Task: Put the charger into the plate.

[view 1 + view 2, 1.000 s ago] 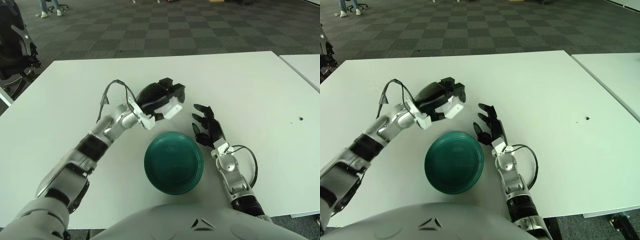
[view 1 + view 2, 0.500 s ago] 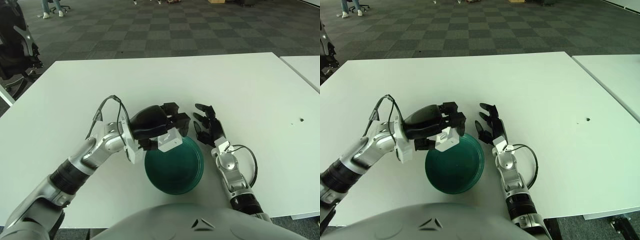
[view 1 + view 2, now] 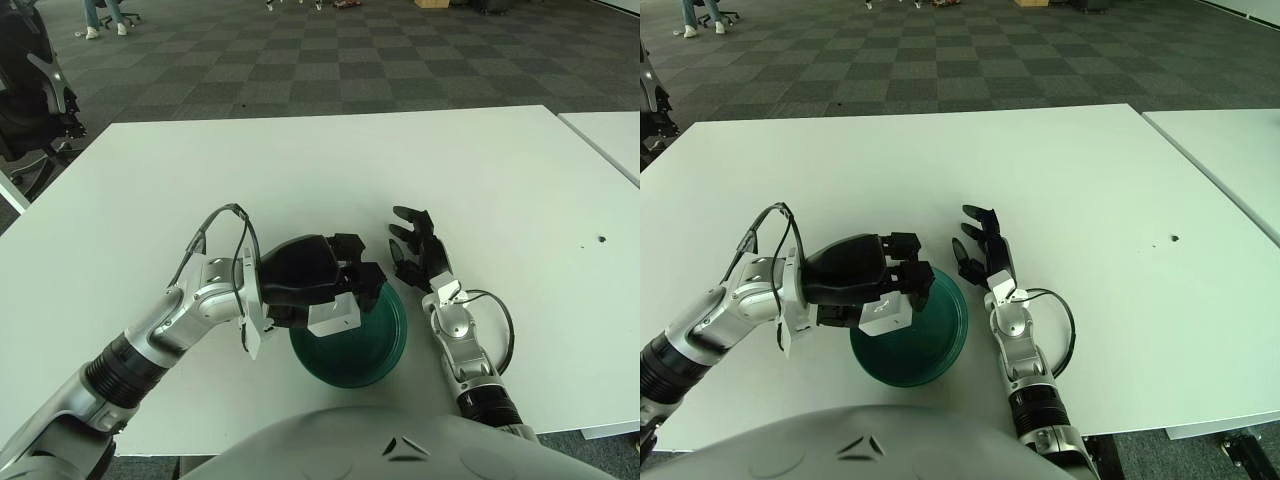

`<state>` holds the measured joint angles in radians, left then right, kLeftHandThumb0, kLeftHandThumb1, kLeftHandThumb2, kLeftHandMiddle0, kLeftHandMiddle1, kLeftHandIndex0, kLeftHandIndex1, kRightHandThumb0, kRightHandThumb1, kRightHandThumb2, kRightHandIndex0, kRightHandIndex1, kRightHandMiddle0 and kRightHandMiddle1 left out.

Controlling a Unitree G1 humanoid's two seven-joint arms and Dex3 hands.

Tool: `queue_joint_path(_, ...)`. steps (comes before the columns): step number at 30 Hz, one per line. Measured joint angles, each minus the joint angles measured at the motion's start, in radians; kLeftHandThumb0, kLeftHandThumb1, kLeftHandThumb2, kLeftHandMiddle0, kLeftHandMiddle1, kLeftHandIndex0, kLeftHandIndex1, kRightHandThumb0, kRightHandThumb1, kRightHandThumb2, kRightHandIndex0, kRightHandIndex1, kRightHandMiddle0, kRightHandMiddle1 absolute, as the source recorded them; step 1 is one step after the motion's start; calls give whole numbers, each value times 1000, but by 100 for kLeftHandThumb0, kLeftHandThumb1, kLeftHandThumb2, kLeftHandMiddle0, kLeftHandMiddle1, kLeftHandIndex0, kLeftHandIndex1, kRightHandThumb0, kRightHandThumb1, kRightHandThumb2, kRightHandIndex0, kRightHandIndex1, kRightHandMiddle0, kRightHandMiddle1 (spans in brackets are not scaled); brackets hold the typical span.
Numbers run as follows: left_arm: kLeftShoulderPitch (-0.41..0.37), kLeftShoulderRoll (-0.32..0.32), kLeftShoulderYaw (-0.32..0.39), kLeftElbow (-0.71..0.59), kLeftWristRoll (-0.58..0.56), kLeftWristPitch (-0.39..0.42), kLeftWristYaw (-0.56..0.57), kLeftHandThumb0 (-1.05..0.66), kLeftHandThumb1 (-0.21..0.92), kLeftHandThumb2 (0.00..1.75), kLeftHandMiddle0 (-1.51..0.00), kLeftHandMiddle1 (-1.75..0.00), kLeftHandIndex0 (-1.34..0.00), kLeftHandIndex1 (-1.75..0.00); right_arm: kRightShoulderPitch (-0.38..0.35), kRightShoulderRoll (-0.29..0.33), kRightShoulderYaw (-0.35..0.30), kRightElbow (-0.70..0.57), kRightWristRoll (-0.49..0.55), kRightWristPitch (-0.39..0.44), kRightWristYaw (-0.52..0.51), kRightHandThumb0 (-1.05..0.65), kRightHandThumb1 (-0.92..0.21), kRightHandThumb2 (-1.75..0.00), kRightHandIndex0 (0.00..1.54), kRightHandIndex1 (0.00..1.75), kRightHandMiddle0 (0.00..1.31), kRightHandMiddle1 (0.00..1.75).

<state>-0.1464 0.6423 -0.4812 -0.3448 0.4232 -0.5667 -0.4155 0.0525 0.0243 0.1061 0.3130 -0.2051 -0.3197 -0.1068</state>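
A dark green plate (image 3: pixel 368 343) sits on the white table near its front edge. My left hand (image 3: pixel 315 285) is shut on a white block-shaped charger (image 3: pixel 334 318) and holds it over the left part of the plate, just above it. The hand hides much of the charger and the plate's left rim. My right hand (image 3: pixel 417 250) rests on the table just right of the plate, fingers spread and empty.
The white table (image 3: pixel 500 180) stretches far and to both sides. A second white table (image 3: pixel 610 135) stands at the right. A black chair (image 3: pixel 35 95) is off the far left edge. A small dark mark (image 3: pixel 601 239) lies on the table at right.
My left hand has carried the charger from behind the plate's left side down and toward me, over the plate. The right hand has stayed in place.
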Motion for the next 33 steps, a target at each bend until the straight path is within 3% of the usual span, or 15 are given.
queue_joint_path(10, 35, -23, -40, 5, 130, -43, -21, 0, 5, 157, -87, -158, -59, -175, 1, 2, -2, 0, -1, 6, -10, -67, -92, -76, 37, 19, 0, 90)
queue_joint_path(15, 42, -61, -68, 52, 232, -75, 6, 0, 2, 160, -88, -159, -62, -175, 1, 3, -2, 0, -1, 8, -10, -68, -92, -76, 38, 19, 0, 92)
queue_joint_path(24, 57, -98, -69, 92, 311, -107, 63, 0, -1, 167, -84, -170, -65, -175, 1, 4, -4, 0, 0, 9, -9, -67, -92, -77, 39, 18, 0, 95)
queue_joint_path(26, 57, -102, -69, 98, 326, -112, 75, -1, 4, 157, -82, -173, -69, -157, 1, 5, -4, 0, 0, 10, -9, -67, -92, -77, 39, 18, 0, 96)
queue_joint_path(28, 57, -107, -69, 108, 340, -116, 86, -1, 14, 149, -69, -174, -62, -166, 1, 5, -4, 0, 0, 11, -10, -67, -92, -77, 41, 19, 0, 98)
queue_joint_path(29, 57, -110, -69, 113, 346, -118, 91, -16, 29, 130, -74, -174, -57, -166, 1, 5, -4, 0, -1, 12, -10, -66, -92, -76, 42, 21, 0, 99)
queue_joint_path(30, 57, -115, -70, 120, 353, -120, 97, -21, 34, 123, -76, -174, -55, -166, 1, 5, -4, 0, -2, 13, -11, -66, -92, -76, 43, 21, 0, 100)
queue_joint_path(32, 57, -125, -72, 136, 368, -122, 108, -58, 68, 76, -60, -174, -34, -169, 1, 4, -3, 0, -6, 14, -16, -65, -92, -76, 47, 24, 0, 102)
queue_joint_path(33, 57, -130, -75, 145, 371, -122, 109, -72, 76, 70, -40, -160, -22, -161, 1, 4, -1, 0, -11, 14, -20, -64, -92, -75, 47, 28, 1, 102)
